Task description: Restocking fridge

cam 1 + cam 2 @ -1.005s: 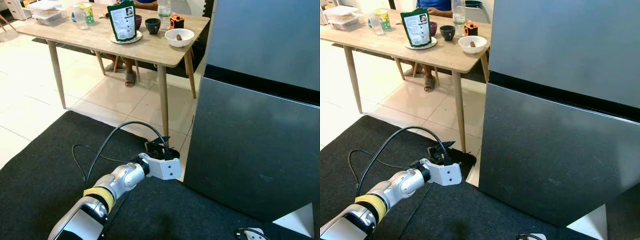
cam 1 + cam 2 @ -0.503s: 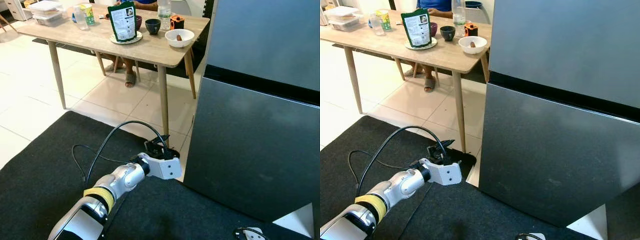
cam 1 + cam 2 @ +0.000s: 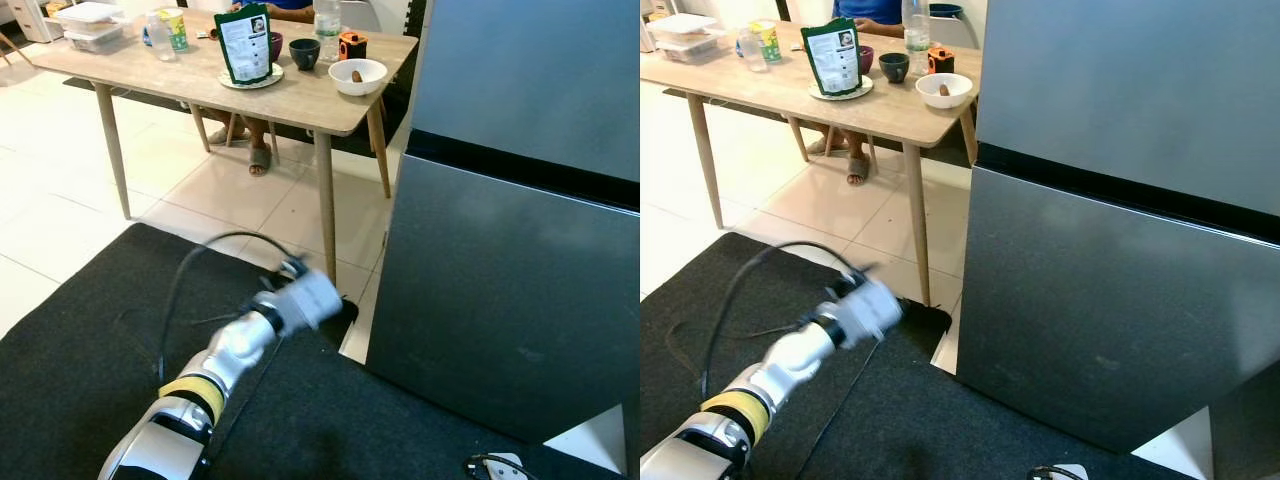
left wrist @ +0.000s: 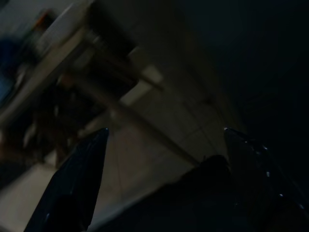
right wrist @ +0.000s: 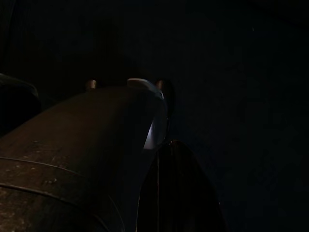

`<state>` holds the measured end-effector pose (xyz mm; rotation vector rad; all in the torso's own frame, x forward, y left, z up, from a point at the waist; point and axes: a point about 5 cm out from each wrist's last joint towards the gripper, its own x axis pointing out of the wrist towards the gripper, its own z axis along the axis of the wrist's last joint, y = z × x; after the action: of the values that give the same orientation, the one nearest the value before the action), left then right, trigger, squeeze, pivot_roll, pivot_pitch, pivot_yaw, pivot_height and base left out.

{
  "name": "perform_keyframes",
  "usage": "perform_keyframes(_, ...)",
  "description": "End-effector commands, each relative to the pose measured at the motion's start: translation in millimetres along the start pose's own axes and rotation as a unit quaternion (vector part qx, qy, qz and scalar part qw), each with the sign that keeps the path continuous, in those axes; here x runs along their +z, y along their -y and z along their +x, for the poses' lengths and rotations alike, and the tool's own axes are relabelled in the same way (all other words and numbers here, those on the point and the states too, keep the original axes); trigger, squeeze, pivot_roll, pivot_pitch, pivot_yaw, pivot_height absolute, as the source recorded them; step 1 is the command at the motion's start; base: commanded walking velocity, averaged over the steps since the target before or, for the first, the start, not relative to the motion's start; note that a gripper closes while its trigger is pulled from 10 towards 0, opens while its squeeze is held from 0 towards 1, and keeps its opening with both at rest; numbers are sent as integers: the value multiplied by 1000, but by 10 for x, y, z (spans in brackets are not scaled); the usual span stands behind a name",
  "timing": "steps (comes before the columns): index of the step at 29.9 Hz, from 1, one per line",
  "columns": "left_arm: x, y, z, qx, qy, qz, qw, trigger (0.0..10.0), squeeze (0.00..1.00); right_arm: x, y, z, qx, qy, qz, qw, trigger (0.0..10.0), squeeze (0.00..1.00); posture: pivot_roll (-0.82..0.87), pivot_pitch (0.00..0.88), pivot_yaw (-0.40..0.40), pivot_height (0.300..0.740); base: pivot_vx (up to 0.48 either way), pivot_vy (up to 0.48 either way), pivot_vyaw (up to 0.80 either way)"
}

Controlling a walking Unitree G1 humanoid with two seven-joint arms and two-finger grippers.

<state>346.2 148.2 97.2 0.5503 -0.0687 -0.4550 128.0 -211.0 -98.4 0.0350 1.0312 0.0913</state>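
Grey, smooth fridge (image 3: 520,200) doors closed, flat and faintly glossy, beside wooden table's (image 3: 300,100) right corner. Left gripper (image 4: 161,169) blurred over black textured mat (image 3: 90,340), long black fingers (image 4: 72,183) spread apart, empty. Right gripper in darkness, fingers' state cannot tell.

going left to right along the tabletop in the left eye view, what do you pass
stacked clear containers → clear cup → green and yellow can → green pouch → dark bowl → orange object → white bowl
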Motion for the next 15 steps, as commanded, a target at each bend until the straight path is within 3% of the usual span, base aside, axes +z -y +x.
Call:
perform_keyframes(1,-229,-76,-102,52,-53,-144,987,10000,0,-167,-66,-19,9,-32,-7,999,10000,0,-82,136,36,740,0,0,0)
perform_keyframes(2,-229,-76,-102,52,-53,-144,987,10000,0,-167,-66,-19,9,-32,-7,999,10000,0,-82,136,36,740,0,0,0)
perform_keyframes(3,-439,-112,-212,100,-97,-267,954,10000,0,-157,-104,-6,13,-31,-2,999,10000,0,-79,135,39,740,0,0,0)
perform_keyframes(5,-551,-104,-287,123,-120,-305,937,10000,0,-156,-137,2,18,-32,1,999,10000,0,-79,135,39,740,0,0,0)
perform_keyframes(6,-617,-90,-325,137,-136,-340,920,10000,0,-157,-148,4,19,-32,1,999,10000,0,-82,133,40,740,0,0,0)
perform_keyframes(7,-617,-90,-325,137,-136,-340,920,10000,0,-157,-148,4,19,-32,1,999,10000,0,-82,133,40,740,0,0,0)
perform_keyframes(8,-668,-61,-355,144,-147,-374,904,10000,0,-157,-153,5,20,-31,1,999,10000,0,-83,133,39,740,0,0,0)
perform_keyframes(9,-791,51,-446,145,-172,-431,874,10000,0,-158,-158,6,19,-29,9,999,10000,0,-82,137,33,740,0,0,0)
perform_keyframes(10,-830,103,-481,139,-180,-449,864,10000,0,-160,-159,6,17,-28,16,999,10000,0,-82,137,33,740,0,0,0)
perform_keyframes(12,-853,134,-502,134,-184,-459,859,10000,0,-162,-159,6,17,-28,20,999,10000,0,-82,137,33,740,0,0,0)
perform_keyframes(15,-1066,365,-744,119,-255,-443,851,10000,0,-114,-155,18,18,-23,15,999,10000,0,-92,137,21,740,0,0,0)
